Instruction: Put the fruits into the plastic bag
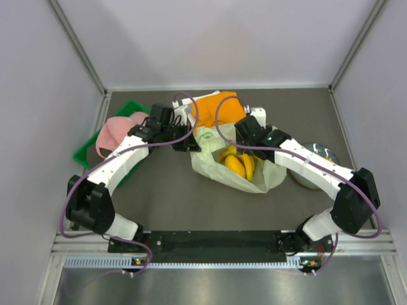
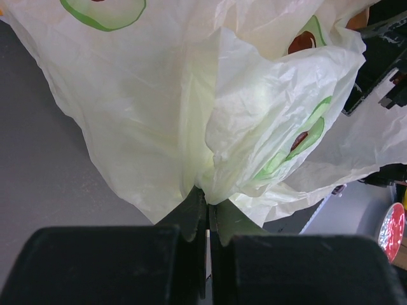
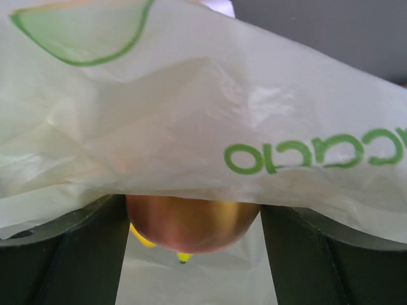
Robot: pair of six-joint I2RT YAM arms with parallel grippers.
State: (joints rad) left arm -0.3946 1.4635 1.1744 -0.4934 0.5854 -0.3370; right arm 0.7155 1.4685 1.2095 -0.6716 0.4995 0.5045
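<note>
L gripper (image 2: 207, 219) pinches bag (image 2: 146, 108), bananas (image 1: 239, 164) inside

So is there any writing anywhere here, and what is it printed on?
"ocac...", roughly: green letters on the plastic bag in the right wrist view; they run off the picture's edge, so the whole word is unsure.
Nothing else is legible; the bag's other prints are avocado pictures.

A dark grey counter (image 1: 159, 210) sits between plain pale walls (image 1: 216, 38) at the back and both sides, with thin silver posts (image 1: 76, 44) in the corners and a silver rail (image 1: 210, 262) along the near edge.
</note>
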